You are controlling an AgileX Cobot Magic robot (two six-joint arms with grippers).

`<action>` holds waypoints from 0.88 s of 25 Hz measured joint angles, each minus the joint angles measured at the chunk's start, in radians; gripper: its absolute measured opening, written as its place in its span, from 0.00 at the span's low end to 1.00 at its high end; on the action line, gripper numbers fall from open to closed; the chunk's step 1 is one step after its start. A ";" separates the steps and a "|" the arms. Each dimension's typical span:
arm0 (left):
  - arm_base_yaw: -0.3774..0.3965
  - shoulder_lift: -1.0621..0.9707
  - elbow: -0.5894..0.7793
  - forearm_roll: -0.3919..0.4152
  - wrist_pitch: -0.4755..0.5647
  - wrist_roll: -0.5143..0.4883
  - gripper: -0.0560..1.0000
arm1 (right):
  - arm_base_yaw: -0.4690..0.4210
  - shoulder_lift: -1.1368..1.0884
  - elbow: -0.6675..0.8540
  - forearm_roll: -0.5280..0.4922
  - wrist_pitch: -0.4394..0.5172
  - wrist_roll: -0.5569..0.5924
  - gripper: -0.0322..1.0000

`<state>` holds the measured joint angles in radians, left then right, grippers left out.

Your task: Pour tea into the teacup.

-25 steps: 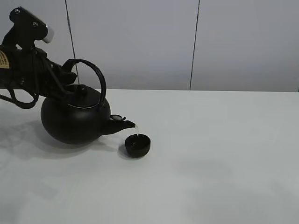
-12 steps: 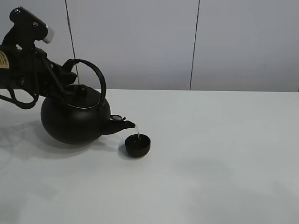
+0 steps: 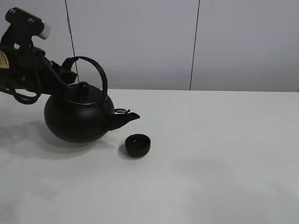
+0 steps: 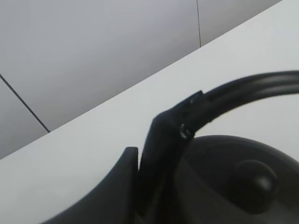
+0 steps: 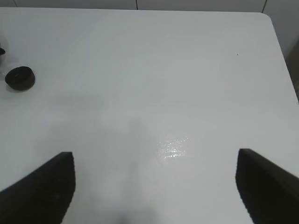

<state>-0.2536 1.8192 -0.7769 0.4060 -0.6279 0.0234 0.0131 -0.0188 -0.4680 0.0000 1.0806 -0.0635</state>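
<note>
The big black teapot [image 3: 78, 117] with an arched handle hangs just above the white table [image 3: 219, 158] at the left, nearly level, its spout pointing right. No stream leaves the spout. My left gripper [image 3: 69, 74] is shut on the teapot's handle [image 4: 243, 91] near its left end. The teacup [image 3: 138, 144], tiny, black and round, stands on the table just below and right of the spout; it also shows in the right wrist view [image 5: 19, 78]. My right gripper [image 5: 154, 186] is open and empty over bare table, far from the cup, and out of the exterior view.
A grey panelled wall [image 3: 196, 42] stands behind the table. The table's edge [image 5: 280, 51] runs past my right gripper in the right wrist view. A small shiny patch [image 5: 174, 145] lies on the table in that view.
The teapot has tipped back towards level. The thin stream from the spout into the teacup has stopped. The teacup has not moved.
</note>
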 joint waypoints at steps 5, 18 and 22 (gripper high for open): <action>0.000 0.000 0.006 0.001 -0.037 -0.078 0.17 | 0.000 0.000 0.000 0.000 0.000 0.000 0.65; 0.053 0.000 0.195 -0.087 -0.247 -0.060 0.17 | 0.000 0.000 0.000 0.000 0.000 0.000 0.65; 0.082 0.000 0.224 -0.102 -0.262 -0.023 0.17 | 0.000 0.000 0.000 0.000 0.000 0.000 0.65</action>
<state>-0.1717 1.8192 -0.5527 0.3041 -0.8902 0.0000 0.0131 -0.0188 -0.4680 0.0000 1.0806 -0.0635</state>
